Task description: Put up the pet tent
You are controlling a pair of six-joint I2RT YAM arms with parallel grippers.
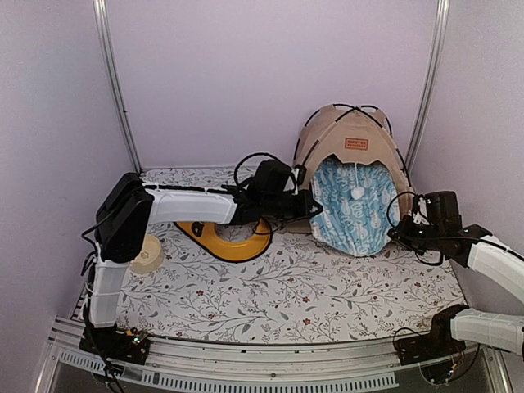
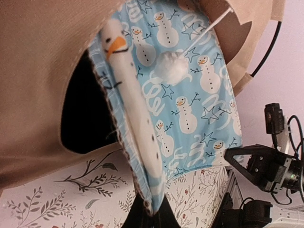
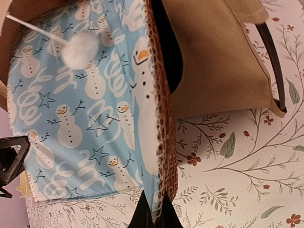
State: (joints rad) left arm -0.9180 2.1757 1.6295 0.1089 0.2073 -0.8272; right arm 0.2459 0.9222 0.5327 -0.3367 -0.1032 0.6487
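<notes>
Top external view: the tent (image 1: pixel 344 135) stands upright at the back right of the table (image 1: pixel 311 286), its mouth facing the arms. The mouth is filled by the cushion (image 1: pixel 356 213), which stands on edge with its snowman face outward, lower part spilling forward onto the table, top tucked under the mouth's arch. The pom-pom (image 1: pixel 358 191) hangs in front of it. The cushion's width runs left to right, and each arm has one end of it. The left gripper (image 1: pixel 309 206) is closed on the left rim and the right gripper (image 1: pixel 399 232) on the right rim. Both wrist views show the piped edge pinched between the fingers. The tent's floor lies behind and beyond the fingers, so I judge that the next move turns on tipping the cushion back and down through the mouth, both arms pushing away from their bases together. The right arm sits nearer the tent. The yellow feeder (image 1: pixel 246 246) lies under the left arm, one ring showing nothing in it. A cream bowl (image 1: pixel 150 252) sits apart to its left; nothing shows inside.
</notes>
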